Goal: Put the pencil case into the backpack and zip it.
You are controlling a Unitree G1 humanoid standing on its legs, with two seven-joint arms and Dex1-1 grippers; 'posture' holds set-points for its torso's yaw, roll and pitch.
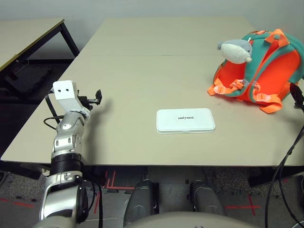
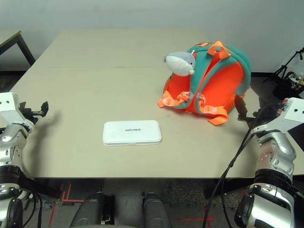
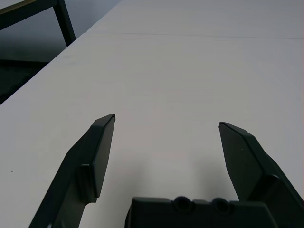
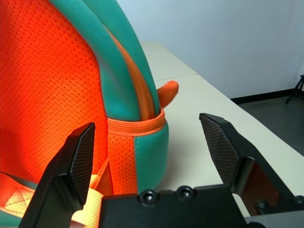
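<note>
Left eye view: pencil case [image 1: 185, 120], white, rounded corners, dark UNITREE lettering on top, lying flat and shut on the desk [image 1: 142, 61], near the edge closest to the robot. Backpack [image 1: 263, 69], orange and teal, upright on the same desk, beyond the case and to its right, well apart from the left pincer [image 1: 95, 99]. Grey-and-white plush shark [image 1: 236, 51] hanging against the backpack's left side. Orange straps and buckles [image 1: 268, 99] spread at the backpack's base, touching the desk. Left pincer over the desk's left part, case to its right, the two apart.

Right eye view: right pincer [image 2: 243, 110] just beside the backpack's right side, near the lower part. Dark cable [image 2: 232, 164] looping down from the right arm [image 2: 275, 156]. Behind, a second table [image 2: 14, 40] at far left and a black tripod [image 2: 287, 64] on the floor at far right.

Left wrist view: left pincer spread wide, nothing between its fingers [image 3: 97, 159]; bare desk surface ahead.

Right wrist view: right pincer spread wide as well, holding nothing. Backpack's orange mesh, teal side and a side pocket [image 4: 137, 154] close ahead; one finger overlaps the backpack in this view, contact cannot be told.
</note>
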